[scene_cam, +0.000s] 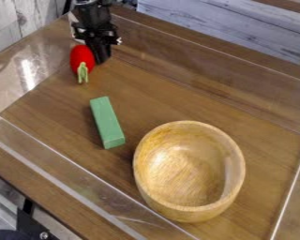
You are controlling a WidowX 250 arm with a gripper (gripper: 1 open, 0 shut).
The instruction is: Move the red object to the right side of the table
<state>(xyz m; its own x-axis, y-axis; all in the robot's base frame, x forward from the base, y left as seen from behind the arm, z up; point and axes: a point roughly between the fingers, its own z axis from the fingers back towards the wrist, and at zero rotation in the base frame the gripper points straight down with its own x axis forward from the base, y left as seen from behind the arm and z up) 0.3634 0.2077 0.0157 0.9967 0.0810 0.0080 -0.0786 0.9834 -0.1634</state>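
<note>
Black gripper (95, 49) stands fingers pressed together against the red toy fruit (82, 59) at the table's (202, 89) far-left corner.
</note>
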